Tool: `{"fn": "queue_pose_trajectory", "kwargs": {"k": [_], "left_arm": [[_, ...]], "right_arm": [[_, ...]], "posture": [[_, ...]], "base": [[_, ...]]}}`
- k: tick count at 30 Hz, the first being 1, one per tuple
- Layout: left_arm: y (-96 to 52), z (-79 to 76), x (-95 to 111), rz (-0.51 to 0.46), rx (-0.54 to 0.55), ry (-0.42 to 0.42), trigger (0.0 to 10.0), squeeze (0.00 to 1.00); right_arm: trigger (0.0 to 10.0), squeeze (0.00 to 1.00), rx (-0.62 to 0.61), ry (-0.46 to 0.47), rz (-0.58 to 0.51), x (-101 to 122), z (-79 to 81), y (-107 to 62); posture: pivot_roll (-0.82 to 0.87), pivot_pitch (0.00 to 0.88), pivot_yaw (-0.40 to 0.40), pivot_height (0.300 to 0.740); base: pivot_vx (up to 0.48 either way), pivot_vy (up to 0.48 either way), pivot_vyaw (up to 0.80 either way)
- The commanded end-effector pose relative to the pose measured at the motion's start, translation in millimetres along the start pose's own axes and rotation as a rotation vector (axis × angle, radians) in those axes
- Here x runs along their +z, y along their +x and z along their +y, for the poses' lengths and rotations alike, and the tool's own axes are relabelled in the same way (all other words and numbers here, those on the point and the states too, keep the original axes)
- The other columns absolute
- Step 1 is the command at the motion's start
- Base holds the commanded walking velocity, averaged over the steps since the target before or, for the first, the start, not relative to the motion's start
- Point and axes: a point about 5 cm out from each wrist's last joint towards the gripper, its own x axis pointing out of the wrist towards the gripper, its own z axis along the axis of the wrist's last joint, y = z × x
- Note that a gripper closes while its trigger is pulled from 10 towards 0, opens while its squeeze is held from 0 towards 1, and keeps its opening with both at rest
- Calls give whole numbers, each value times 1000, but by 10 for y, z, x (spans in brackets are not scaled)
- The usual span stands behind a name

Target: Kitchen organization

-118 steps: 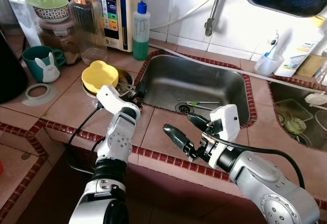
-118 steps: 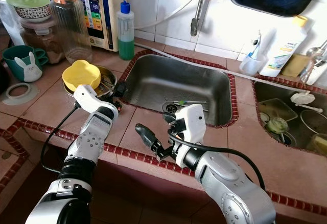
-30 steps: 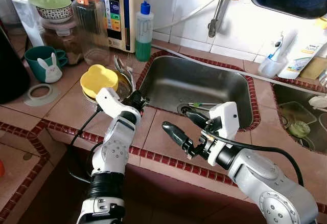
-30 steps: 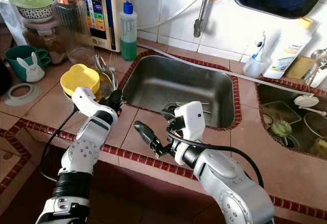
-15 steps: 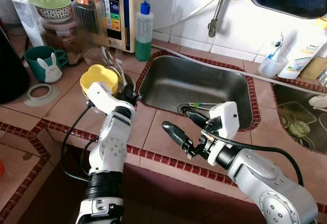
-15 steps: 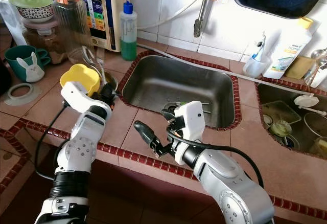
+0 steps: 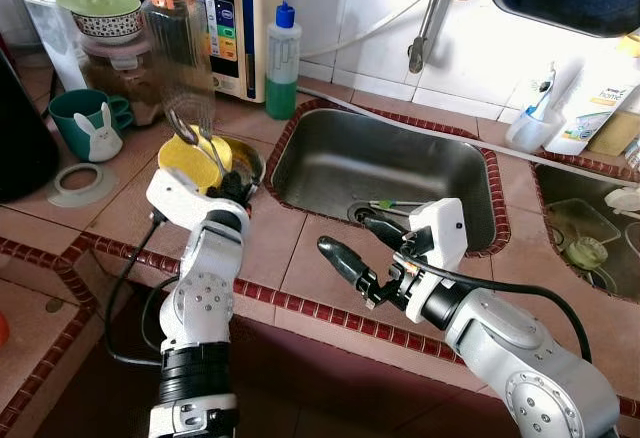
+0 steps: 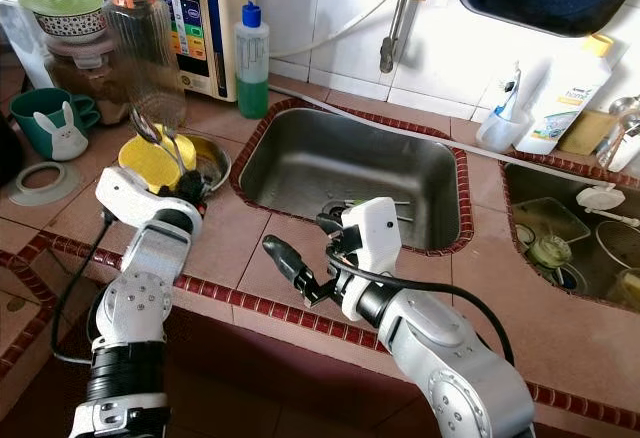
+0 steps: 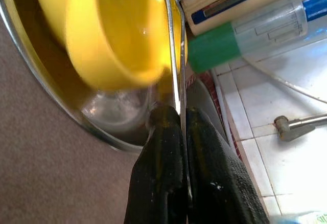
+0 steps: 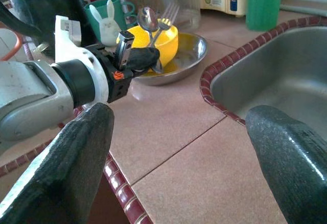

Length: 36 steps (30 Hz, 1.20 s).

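Spoon and fork (image 10: 153, 22): thin metal handles pinched together between the closed fingers (image 9: 163, 147) of the left gripper (image 7: 228, 190), heads pointing up and away over the yellow bowl (image 7: 195, 153). Held low on the handles, probably to lift both pieces as one bundle clear of the dish.

Yellow bowl: tilted inside a shallow metal dish (image 10: 189, 47), on the tiled counter (image 7: 120, 208) just beside the sink (image 7: 400, 173). Cutlery heads above its rim, apart from it as far as can be told.

Right gripper (image 7: 365, 248): fingers spread wide, nothing between them, hovering over the counter's front edge just in front of the sink; apparently kept free for a hand-over or a later pick.

Sink: a few small utensils near the drain (image 7: 380, 208).

Behind the dish: green soap bottle (image 7: 281, 58), clear jug with orange lid (image 7: 172, 43), green mug with a rabbit figure (image 7: 85, 118).

Judged step: cutlery lifted from the dish, destination not yet evident.
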Motion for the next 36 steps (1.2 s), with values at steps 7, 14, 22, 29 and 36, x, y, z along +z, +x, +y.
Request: {"fn": "queue_pose_trajectory", "kwargs": {"k": [7,14,22,29,36], "left_arm": [[-78,-284,-241,119,-40,-92,10000,0],[-156,-400,-177,125,-63,-145,10000,0],[-169,-420,-149,121,-69,-141,10000,0],[-267,-337,-106,154,-23,-181,10000,0],[-306,-366,-40,157,-1,-276,10000,0]], "right_arm": [[10000,0,-9,-13,-6,18,-33,-1],[10000,0,-6,-16,-7,24,-39,4],[10000,0,-4,-17,-9,30,-42,8],[10000,0,0,-23,-11,46,-69,36],[10000,0,7,-24,-10,43,-80,52]], "posture": [[9,35,-66,740],[13,32,-69,740],[14,30,-69,740],[34,31,-75,740],[43,30,-74,740]], "base": [[0,0,0],[0,0,0],[0,0,0],[0,0,0],[0,0,0]]}}
